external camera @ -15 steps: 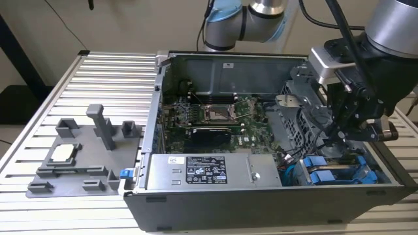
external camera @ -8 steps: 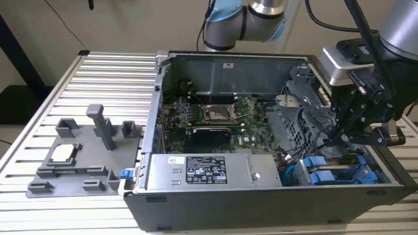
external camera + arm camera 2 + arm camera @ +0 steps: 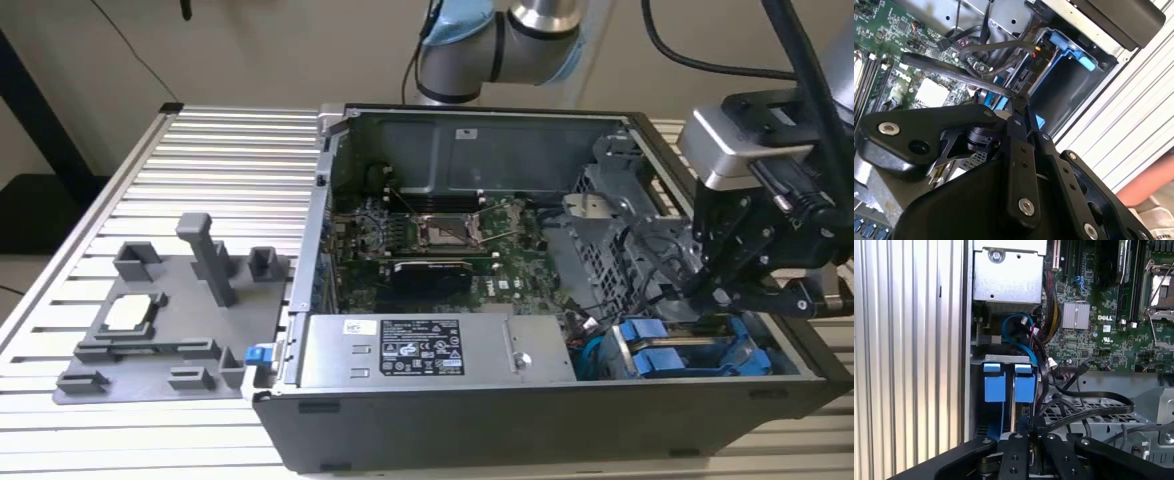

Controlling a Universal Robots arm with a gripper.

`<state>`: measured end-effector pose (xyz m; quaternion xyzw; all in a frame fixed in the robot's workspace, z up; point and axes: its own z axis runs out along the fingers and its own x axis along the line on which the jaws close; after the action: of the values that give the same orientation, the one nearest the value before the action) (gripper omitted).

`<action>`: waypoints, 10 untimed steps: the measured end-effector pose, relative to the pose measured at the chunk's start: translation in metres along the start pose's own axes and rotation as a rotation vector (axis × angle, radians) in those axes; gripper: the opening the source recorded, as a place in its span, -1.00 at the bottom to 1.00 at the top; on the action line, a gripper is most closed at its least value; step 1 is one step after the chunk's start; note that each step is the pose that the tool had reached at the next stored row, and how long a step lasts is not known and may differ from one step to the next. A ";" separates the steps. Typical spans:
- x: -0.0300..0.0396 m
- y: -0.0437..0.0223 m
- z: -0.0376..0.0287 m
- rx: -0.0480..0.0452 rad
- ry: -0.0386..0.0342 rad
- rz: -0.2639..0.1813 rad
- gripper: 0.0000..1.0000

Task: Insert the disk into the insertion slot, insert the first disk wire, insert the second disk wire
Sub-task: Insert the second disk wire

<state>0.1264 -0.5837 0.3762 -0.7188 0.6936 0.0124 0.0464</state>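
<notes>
The black linkage-fingered tool (image 3: 717, 297) hangs inside the black computer case (image 3: 534, 420); it seems to grip something thin, likely a cable. Just below it, the silver disk in its blue plastic carrier (image 3: 1009, 385) sits in the grey sheet-metal slot (image 3: 607, 355), black cables (image 3: 1089, 412) beside.

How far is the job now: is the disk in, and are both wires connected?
Seemingly done: the silver-grey disk in its bright blue plastic carrier sits inside the grey sheet-metal insertion slot. In hand: the black gripper hangs over it. Left: black cables lie loose nearby; connection unclear.
</notes>
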 end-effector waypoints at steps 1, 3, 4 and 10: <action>0.0013 -0.0007 0.0005 -0.0001 -0.0010 0.000 -0.68; 0.0025 -0.0013 0.0023 0.0000 -0.0037 0.000 -0.68; 0.0028 -0.0014 0.0034 0.0001 -0.0057 0.000 -0.68; 0.0035 -0.0021 0.0119 0.0006 -0.0155 0.001 -0.68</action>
<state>0.1292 -0.5861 0.3642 -0.7184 0.6935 0.0178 0.0520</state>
